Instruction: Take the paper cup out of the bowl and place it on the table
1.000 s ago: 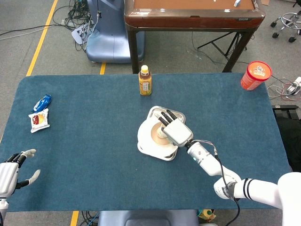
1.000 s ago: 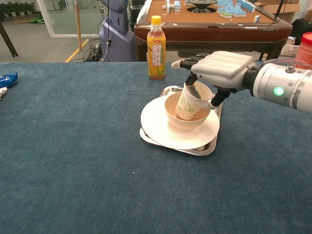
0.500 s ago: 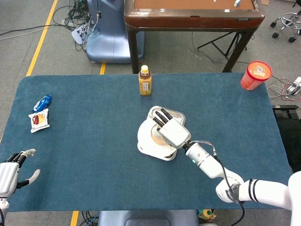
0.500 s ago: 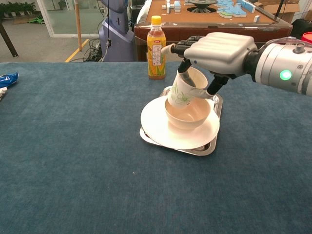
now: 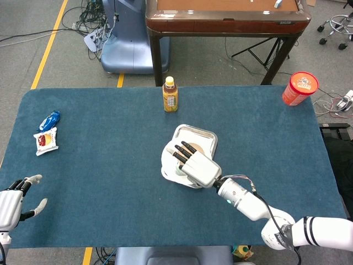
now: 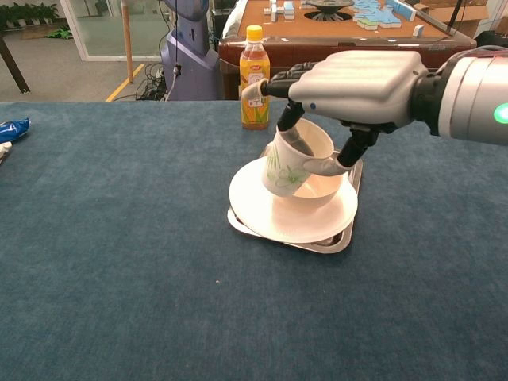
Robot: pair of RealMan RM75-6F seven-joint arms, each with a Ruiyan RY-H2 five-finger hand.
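Observation:
My right hand (image 6: 349, 79) grips a white paper cup (image 6: 292, 159) with a green leaf print, tilted and lifted clear of the bowl. The cup hangs over the left side of the cream bowl (image 6: 321, 190), which sits on a white plate (image 6: 270, 214) on a metal tray (image 6: 333, 242). In the head view the right hand (image 5: 193, 164) covers the cup and most of the plate (image 5: 167, 165); the bowl (image 5: 197, 147) shows just beyond it. My left hand (image 5: 14, 201) rests open at the table's near left corner, holding nothing.
An orange drink bottle (image 5: 170, 94) stands behind the tray (image 5: 204, 134). A red snack tub (image 5: 299, 88) is at the far right corner. Two snack packets (image 5: 47, 134) lie at the left. The blue tablecloth (image 6: 119, 262) spreads in front of and left of the plate.
My right hand lifted the cup out of the bowl and carried it toward me and to the left, over the plate's left side. The left hand stayed still.

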